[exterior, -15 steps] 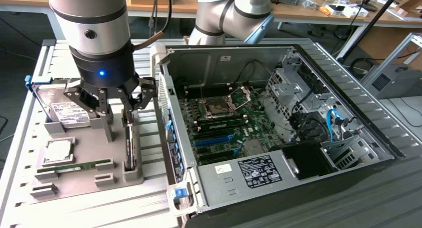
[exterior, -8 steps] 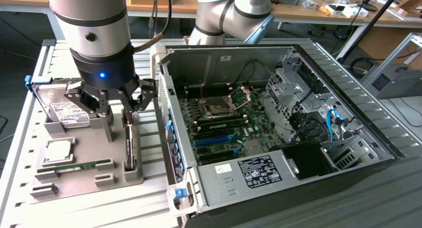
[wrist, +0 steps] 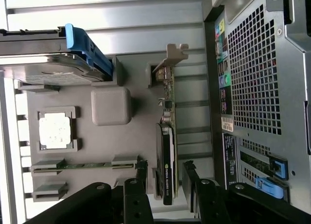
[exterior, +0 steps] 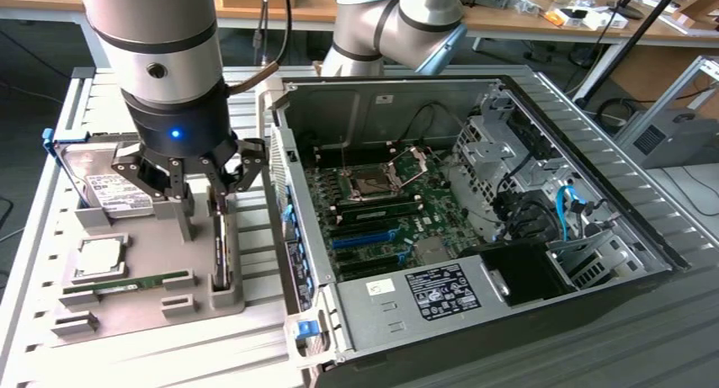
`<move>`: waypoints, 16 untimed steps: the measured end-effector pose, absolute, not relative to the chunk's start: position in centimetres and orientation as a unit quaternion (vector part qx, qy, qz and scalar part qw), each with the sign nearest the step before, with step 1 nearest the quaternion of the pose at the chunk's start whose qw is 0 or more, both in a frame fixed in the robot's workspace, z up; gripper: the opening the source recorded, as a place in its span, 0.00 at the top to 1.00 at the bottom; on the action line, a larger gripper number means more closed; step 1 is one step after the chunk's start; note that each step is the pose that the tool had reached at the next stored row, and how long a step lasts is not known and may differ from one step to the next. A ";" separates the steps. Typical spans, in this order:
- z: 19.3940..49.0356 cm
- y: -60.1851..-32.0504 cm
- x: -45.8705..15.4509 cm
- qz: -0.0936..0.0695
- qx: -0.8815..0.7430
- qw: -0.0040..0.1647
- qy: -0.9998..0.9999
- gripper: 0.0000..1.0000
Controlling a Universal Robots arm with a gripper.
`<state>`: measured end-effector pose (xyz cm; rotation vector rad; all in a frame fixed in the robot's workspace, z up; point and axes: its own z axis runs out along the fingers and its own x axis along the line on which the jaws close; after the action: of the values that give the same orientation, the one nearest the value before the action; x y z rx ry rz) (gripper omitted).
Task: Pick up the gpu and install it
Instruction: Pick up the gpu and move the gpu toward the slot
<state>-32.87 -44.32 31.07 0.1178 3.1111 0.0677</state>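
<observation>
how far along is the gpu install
Nothing looks done yet: the gpu stands on edge in the grey holder, outside the computer case. In hand: the open end effector hovers over it, fingers on either side, not gripping. Left: the card is not yet lifted or seated in the case.

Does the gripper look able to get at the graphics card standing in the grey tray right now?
Probably yes. The gripper hangs open right above the graphics card, which stands on edge in the grey tray. Its fingers sit either side of the card, with nothing between them and it.
</observation>
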 end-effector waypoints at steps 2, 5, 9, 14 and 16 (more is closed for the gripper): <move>30.9 -44.3 -32.9 0.022 0.038 0.014 0.999 0.58; 30.8 -44.4 -32.9 0.022 0.038 0.014 0.999 0.58; 30.4 -44.4 -32.8 0.022 0.038 0.014 0.999 0.58; 30.1 -44.4 -32.7 0.022 0.038 0.014 0.999 0.58; 29.9 -44.4 -32.7 0.022 0.038 0.014 0.999 0.58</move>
<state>-32.66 -44.38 29.91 0.1179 3.1112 0.0676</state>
